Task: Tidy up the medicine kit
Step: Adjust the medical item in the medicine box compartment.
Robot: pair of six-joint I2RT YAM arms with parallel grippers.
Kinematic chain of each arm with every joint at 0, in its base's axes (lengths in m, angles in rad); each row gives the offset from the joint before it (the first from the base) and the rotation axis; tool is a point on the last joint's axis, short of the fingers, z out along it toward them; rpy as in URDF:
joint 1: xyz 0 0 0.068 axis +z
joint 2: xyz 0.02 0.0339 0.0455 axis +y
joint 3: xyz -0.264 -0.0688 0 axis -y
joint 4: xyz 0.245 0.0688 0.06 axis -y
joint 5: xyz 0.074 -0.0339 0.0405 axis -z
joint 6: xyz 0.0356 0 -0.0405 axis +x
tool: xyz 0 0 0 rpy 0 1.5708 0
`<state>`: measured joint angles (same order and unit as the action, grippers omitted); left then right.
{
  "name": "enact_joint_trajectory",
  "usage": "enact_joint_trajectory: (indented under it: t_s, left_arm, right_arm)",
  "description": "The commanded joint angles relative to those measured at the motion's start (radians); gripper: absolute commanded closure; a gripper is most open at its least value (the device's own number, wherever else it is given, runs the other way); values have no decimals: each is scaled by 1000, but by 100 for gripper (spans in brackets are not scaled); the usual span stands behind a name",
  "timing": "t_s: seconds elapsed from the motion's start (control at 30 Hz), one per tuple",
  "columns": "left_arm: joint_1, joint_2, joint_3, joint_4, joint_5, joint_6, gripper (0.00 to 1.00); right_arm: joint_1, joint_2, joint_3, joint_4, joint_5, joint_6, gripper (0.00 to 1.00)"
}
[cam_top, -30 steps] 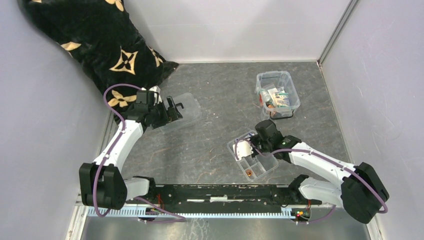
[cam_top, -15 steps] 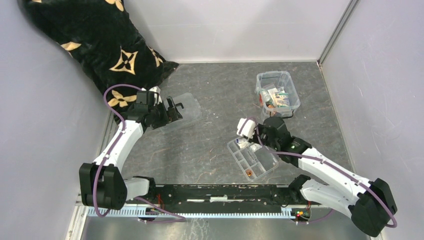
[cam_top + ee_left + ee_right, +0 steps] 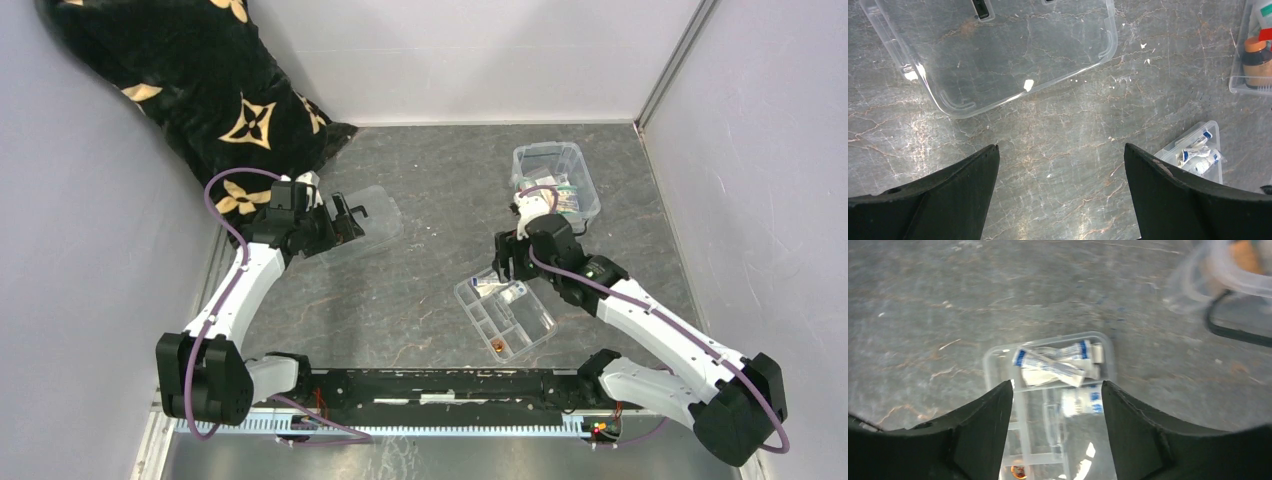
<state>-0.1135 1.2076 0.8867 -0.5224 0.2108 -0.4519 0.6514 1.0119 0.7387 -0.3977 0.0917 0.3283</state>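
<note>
The black cushion (image 3: 200,90) with gold flower motifs lies unchanged at the back left of the table (image 3: 430,180). Since a second ago my right pincer (image 3: 1057,385) has lifted, swung back and widened. It now hangs empty above the divided tray (image 3: 505,318). The left pincer (image 3: 1060,147) stays wide, just short of the lid (image 3: 998,50). The medicine kit (image 3: 555,175) sits back right, lid off, with a red mark showing. Blue print on the sachets (image 3: 1053,365) is too blurred to read.
</note>
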Motion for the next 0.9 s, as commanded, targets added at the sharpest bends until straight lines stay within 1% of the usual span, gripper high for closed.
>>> enact_joint_trajectory:
  t_s: [0.0, 0.07, 0.1, 0.17, 0.2, 0.27, 0.37, 0.43, 0.5, 0.53, 0.57, 0.63, 0.67, 0.7, 0.77, 0.87]
  left_arm:
    - [-2, -30, 22, 9, 6, 24, 0]
    - [-2, -29, 37, -2, 1, 32, 0]
    - [-2, -28, 45, -9, -7, 35, 0]
    - [-2, -32, 66, -23, -25, 43, 0]
    - [-2, -35, 75, -29, -35, 44, 0]
    - [-2, -41, 88, -34, -44, 47, 0]
    - [-2, -48, 99, -32, -37, 45, 0]
    - [-4, -54, 97, -19, -26, 35, 0]
    - [-21, -60, 89, -2, -13, 19, 0]
    - [-42, -64, 83, 8, -23, 8, 0]
    - [-75, -67, 78, 16, -47, -4, 0]
    - [-181, -66, 69, 28, -119, -30, 0]
    - [-216, -60, 61, 37, -148, -44, 0]
    - [-265, -54, 53, 49, -171, -58, 0]
    - [-300, -36, 31, 76, -182, -85, 0]
    - [-312, -9, 10, 95, -182, -102, 0]
  right_arm:
    - [-78, -32, 87, -111, 127, 52, 20]
    - [-116, -48, 90, -128, 159, 30, 4]
    - [-125, -55, 88, -127, 165, 12, 2]
    - [-135, -66, 91, -132, 204, -15, 2]
    - [-135, -72, 80, -112, 195, -43, 2]
    - [-139, -86, 56, -77, 128, -99, 2]
    - [-140, -61, 60, -88, 72, -124, 2]
    - [-140, -40, 51, -62, -32, -119, 5]
    - [-137, -21, 24, -1, -131, -87, 16]
    - [-139, -12, 11, 20, -138, -61, 20]
    - [-135, 2, 4, 35, -145, -46, 27]
    - [-118, 32, 3, 47, -146, -20, 38]
    - [-100, 43, 2, 54, -141, -10, 42]
    - [-81, 55, 0, 63, -129, -2, 45]
    - [-37, 82, -7, 81, -99, 9, 49]
    - [-6, 124, -25, 110, -70, 27, 52]
